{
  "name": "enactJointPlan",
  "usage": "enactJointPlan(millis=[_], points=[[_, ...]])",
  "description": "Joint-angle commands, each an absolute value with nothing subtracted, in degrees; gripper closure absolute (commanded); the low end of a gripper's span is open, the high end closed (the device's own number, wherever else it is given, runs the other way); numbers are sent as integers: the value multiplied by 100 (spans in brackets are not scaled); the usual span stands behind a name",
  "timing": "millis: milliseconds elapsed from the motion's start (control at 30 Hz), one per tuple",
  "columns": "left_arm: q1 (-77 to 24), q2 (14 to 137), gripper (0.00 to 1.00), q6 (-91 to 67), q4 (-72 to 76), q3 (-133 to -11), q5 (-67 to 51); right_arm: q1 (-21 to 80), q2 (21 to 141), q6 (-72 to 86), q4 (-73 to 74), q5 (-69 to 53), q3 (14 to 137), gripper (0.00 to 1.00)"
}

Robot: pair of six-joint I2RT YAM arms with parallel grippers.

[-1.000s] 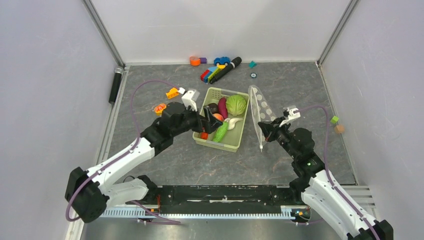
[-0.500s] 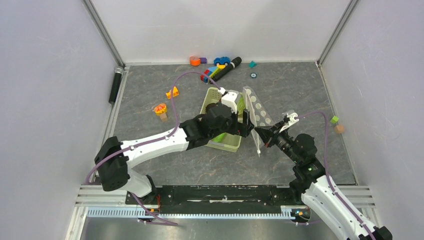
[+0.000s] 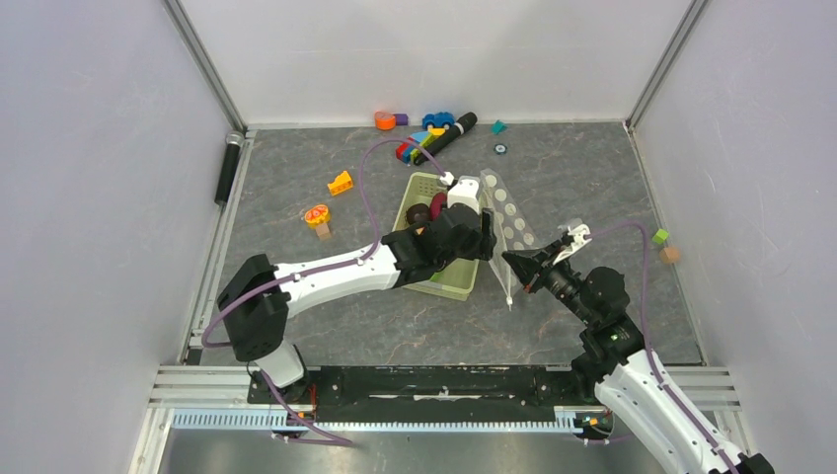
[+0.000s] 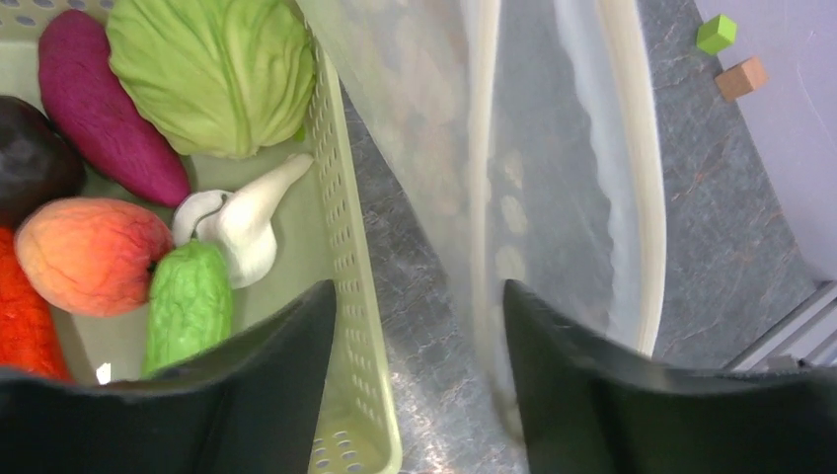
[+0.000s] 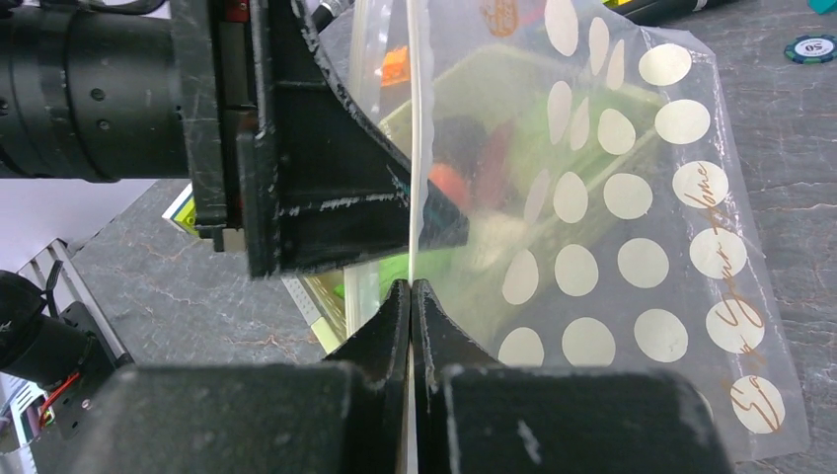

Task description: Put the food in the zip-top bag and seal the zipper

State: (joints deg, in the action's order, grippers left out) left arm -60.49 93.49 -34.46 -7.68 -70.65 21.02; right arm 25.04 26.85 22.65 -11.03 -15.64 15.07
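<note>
The food lies in the pale green basket [image 4: 341, 217]: cabbage [image 4: 212, 69], eggplant [image 4: 109, 109], maroon ball [image 4: 30, 158], peach [image 4: 89, 252], carrot [image 4: 25, 316], cucumber [image 4: 188, 301] and white piece [image 4: 247, 212]. The clear dotted zip-top bag [image 3: 508, 222] stands on edge right of the basket [image 3: 419, 183]. My right gripper [image 5: 411, 296] is shut on the bag's zipper [image 5: 413, 148] and holds it up. My left gripper [image 4: 419, 326] is open and empty. One finger is over the basket's right wall, the other at the bag's [image 4: 553, 148] open mouth.
Building-block toys [image 3: 424, 138] and a black microphone [image 3: 452, 133] lie at the back. An orange block [image 3: 341, 183] and a round orange toy [image 3: 317, 214] lie left of the basket. A green cube [image 3: 660, 237] and a brown block [image 3: 670, 254] sit by the right wall.
My left arm has swung from the basket's left side across it to its right wall, beside the bag. My right gripper keeps hold of the bag and has shifted slightly toward the front.
</note>
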Motion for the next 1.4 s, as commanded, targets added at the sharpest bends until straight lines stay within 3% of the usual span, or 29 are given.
enactJointPlan(millis=[0, 67, 100, 200, 400, 500, 733, 1033, 1200, 1367], points=[[-6049, 9524, 50, -3688, -699, -7420, 2203, 2513, 2600, 2124, -991, -1462, 1622, 100], [-6055, 9600, 90, -3608, -677, -7465, 2051, 2506, 2634, 2075, -780, -1207, 1673, 100], [-6054, 9625, 98, -3611, -700, -7486, 2004, 2512, 2665, 2044, -672, -1075, 1695, 100], [-6055, 9587, 98, -3609, -703, -7444, 1759, 2510, 2817, 1991, -488, -794, 1802, 97], [-6059, 9375, 98, -4035, -945, -7369, 1650, 2514, 3079, 1997, -622, -756, 1919, 74], [-6056, 9364, 98, -4163, -971, -7404, 1329, 2511, 3281, 2042, -756, -822, 2002, 56], [-6080, 9315, 98, -4228, -1114, -7578, 1265, 2615, 3711, 2045, -946, -747, 2187, 41], [-6110, 9217, 98, -4019, -1215, -7906, 1203, 3194, 4480, 1998, 225, 1350, 3030, 51], [-6113, 9067, 98, -3683, -1740, -8305, 1914, 3302, 4811, 1878, 1341, 2637, 4133, 81], [-6109, 8888, 98, -3678, -2250, -8345, 2478, 3305, 5237, 1857, 3049, 4400, 5499, 87]])
